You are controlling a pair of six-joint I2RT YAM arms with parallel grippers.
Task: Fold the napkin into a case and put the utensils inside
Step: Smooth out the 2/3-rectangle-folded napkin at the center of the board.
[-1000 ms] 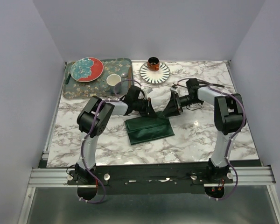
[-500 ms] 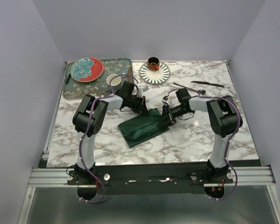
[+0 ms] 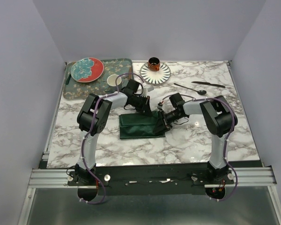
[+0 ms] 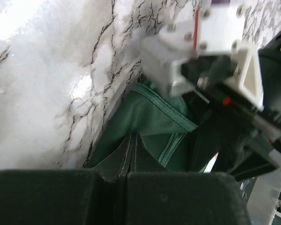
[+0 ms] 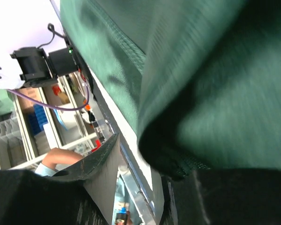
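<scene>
Pressed tight together, the left gripper's pads pinched a raised fold of the dark green napkin, the cloth running up into the seam between them in the left wrist view. That gripper sat at the napkin's far edge, its arm reaching in from the left. Just beside it, the right gripper met the napkin's right end, its fingers standing partly apart with a gap of background showing between them; a rolled hem of the cloth lay against one finger, and whether it was truly gripped could not be told. The napkin lay folded into a broad, roughly rectangular shape on the marble table, near the middle between the two arms. Well apart from it, toward the far right, the slim dark utensils rested on the marble, one just beyond the other. Farther back stood a striped plate carrying a small orange-brown cup. At the far left, a floral tray held a red and teal plate, with a white cup at its near right corner.
</scene>
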